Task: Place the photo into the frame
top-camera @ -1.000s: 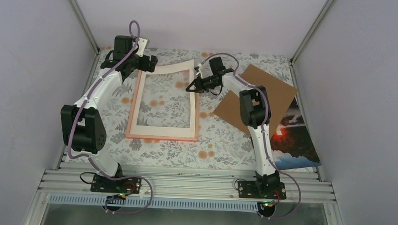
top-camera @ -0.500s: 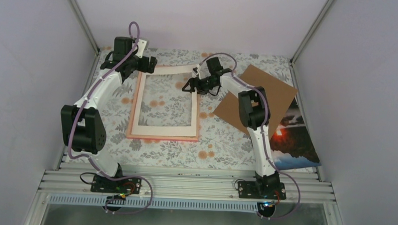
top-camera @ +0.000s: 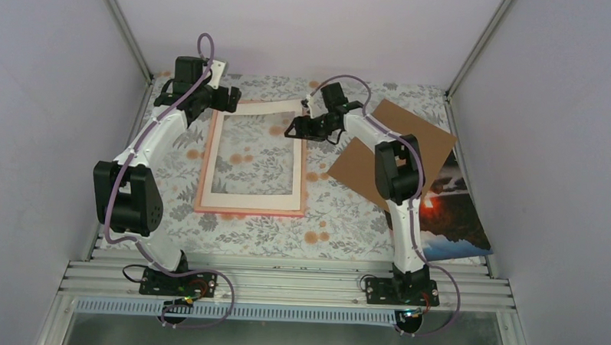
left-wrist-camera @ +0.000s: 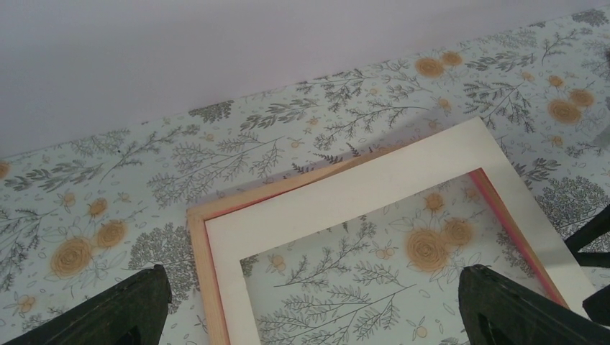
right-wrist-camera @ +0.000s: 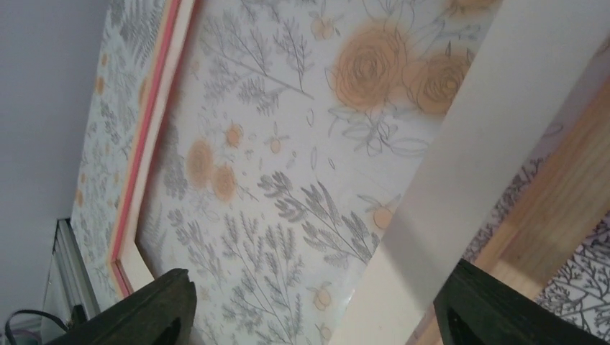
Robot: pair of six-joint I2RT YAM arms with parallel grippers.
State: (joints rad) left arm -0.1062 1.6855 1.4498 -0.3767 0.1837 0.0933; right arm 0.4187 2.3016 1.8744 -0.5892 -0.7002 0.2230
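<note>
Two grippers work the far end of the frame (top-camera: 247,212), which lies flat on the floral counter (top-camera: 339,227), pale wooden back up, so it can be loaded from behind. The white border mat (top-camera: 297,172) already lies on the clear pane. In the left wrist view its far edge looks skewed, covering the rail toward the far right corner instead of dropping inside it.

The right gripper (top-camera: 291,131) is at that corner. Its wrist view shows the jaws spread wide with the mat's strip running between them and nothing clamped, which suits nudging the mat square rather than lifting it. The left gripper (top-camera: 217,99) hovers over the far left corner, also spread wide and empty. It is probably there to steady the frame or to watch that corner.

The photo (top-camera: 454,220) is well apart from the frame. It lies picture side up at the counter's right edge, near the right arm, with its far end tucked under the brown backing board (top-camera: 411,142). The board leans across it, so I judge it will have to shift before the print comes free. The print has yet to be picked up, and it will need to go face down over the mat.
</note>
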